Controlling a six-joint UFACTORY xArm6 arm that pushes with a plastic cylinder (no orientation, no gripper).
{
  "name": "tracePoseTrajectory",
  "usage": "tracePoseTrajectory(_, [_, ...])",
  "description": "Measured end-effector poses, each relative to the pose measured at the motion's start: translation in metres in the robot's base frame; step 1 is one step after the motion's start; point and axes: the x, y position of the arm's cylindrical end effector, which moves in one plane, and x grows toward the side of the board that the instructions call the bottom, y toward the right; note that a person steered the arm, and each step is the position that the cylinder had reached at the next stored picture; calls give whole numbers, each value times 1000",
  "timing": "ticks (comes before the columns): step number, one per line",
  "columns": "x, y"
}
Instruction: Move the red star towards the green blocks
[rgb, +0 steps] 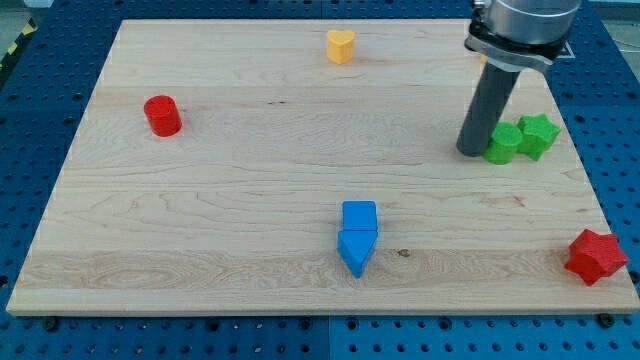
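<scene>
The red star (596, 257) lies at the view's bottom right, near the board's corner. The two green blocks sit together at the right: a green cylinder-like block (503, 143) and a green star (538, 135) touching it on its right. My rod comes down from the view's top right and my tip (470, 151) rests on the board just left of the green cylinder-like block, touching or almost touching it. The red star is well below and to the right of my tip.
A red cylinder (162, 115) stands at the left. A yellow heart-shaped block (341, 45) is at the top middle. Two blue blocks (358, 237) sit together at the bottom middle. The wooden board (250, 170) lies on a blue perforated table.
</scene>
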Motion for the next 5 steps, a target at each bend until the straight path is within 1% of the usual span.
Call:
tracePoseTrajectory(1, [0, 7])
tracePoseTrajectory(2, [25, -18])
tracePoseTrajectory(3, [51, -5])
tracePoseTrajectory(4, [53, 46])
tracePoseTrajectory(5, [72, 106])
